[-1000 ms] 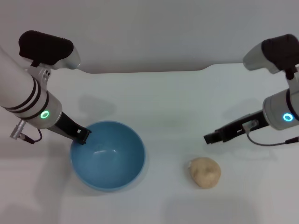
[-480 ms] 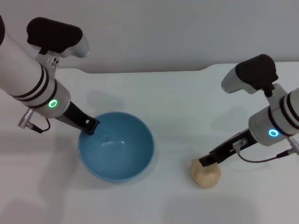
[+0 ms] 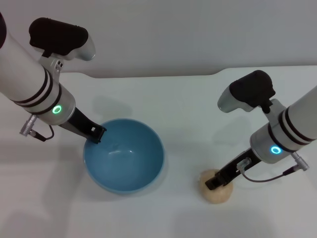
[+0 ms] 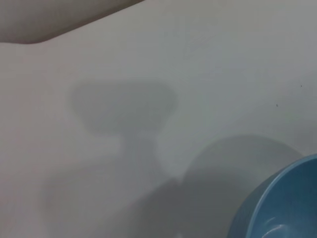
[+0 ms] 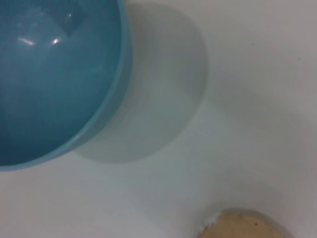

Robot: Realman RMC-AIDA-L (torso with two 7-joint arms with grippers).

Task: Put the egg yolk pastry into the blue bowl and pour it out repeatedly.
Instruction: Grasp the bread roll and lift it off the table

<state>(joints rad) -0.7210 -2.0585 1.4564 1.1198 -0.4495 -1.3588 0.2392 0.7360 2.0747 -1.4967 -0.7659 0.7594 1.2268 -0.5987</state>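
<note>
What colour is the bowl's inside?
Glossy light blue, plain; the blue bowl shows best in the head view.

Glossy light-blue bowl (image 3: 124, 157), pale beige-tan pastry (image 3: 216, 191), plain white table (image 3: 188, 114)

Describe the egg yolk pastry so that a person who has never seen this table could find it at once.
On the white table, start from the big blue bowl that the left tool touches at its rim. Then look toward the robot's right, where the right tool is down on a small ball. That ball is the egg yolk pastry: pale tan, lumpy, and much smaller than the glossy bowl.
</note>
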